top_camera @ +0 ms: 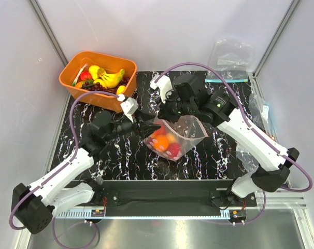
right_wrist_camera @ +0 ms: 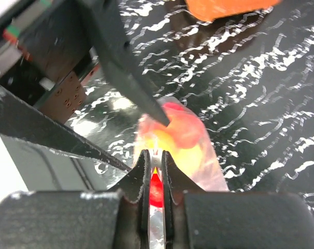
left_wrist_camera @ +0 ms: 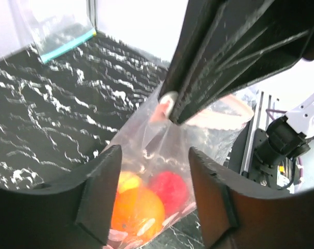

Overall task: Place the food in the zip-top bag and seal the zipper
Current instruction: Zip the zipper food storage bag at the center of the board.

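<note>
One zip-top bag [top_camera: 192, 129] edge is pinched by the right gripper [right_wrist_camera: 156, 158], the left gripper [left_wrist_camera: 154, 153] spread empty; food [top_camera: 166, 144] may be spilled.

Blurred food [right_wrist_camera: 172, 132] inside the zip-top bag [right_wrist_camera: 211, 167]; orange bin [right_wrist_camera: 224, 6] cut off

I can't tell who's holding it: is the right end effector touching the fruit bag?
Touching. The right wrist view shows the right end effector pinching the edge of the zip-top bag.
</note>
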